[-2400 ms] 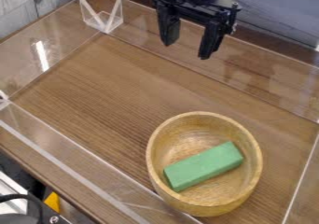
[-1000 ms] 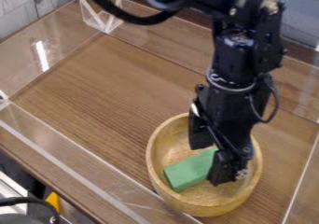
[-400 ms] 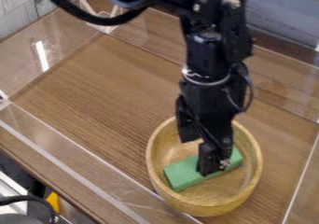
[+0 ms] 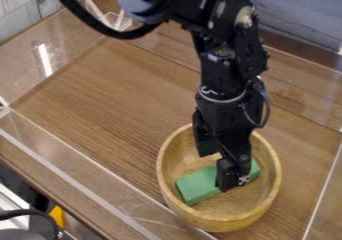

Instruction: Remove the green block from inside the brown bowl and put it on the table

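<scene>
The green block (image 4: 201, 187) lies inside the brown bowl (image 4: 181, 206), which sits on the table (image 4: 107, 94) at the lower right. My black gripper (image 4: 219, 166) points straight down into the bowl. Its jaws stand open, one finger on either side of the block's right part. The fingers (image 4: 237, 174) hide that part of the block, so only the block's left end and the tip of its right end show. Whether the fingers touch the block I cannot tell.
Clear acrylic walls (image 4: 80, 199) edge the table on the near and left sides. A small clear stand (image 4: 110, 19) sits at the back left. The arm (image 4: 221, 44) rises over the bowl toward the back.
The arm has come from the back of the table down over the bowl. In the last half second the gripper sank slightly lower around the block.
</scene>
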`<move>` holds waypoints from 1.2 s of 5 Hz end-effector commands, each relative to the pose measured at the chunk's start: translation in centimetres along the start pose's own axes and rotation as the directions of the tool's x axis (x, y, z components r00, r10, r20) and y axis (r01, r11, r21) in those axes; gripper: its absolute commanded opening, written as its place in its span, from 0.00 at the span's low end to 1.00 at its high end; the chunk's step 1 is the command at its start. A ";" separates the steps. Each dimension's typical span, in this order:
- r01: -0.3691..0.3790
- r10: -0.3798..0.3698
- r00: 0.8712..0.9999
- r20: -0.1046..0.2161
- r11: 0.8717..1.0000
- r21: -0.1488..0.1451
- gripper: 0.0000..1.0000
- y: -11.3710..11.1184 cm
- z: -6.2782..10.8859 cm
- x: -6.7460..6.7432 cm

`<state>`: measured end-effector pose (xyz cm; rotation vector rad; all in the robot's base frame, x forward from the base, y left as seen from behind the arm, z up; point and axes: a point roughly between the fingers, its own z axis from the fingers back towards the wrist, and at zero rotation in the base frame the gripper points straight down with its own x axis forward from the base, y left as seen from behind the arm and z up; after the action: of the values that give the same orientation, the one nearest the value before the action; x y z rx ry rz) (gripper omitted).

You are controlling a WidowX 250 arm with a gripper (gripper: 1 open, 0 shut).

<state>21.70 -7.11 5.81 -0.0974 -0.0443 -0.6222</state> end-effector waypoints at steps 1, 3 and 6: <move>-0.016 0.016 0.999 0.027 1.000 0.003 1.00 0.5 0.9 0.2; -0.031 0.031 0.999 0.034 1.000 -0.002 1.00 0.5 1.7 0.2; -0.048 0.047 0.998 0.050 0.999 0.002 1.00 0.3 1.8 0.8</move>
<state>21.55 -6.80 6.35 -0.1125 -0.0297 -0.5667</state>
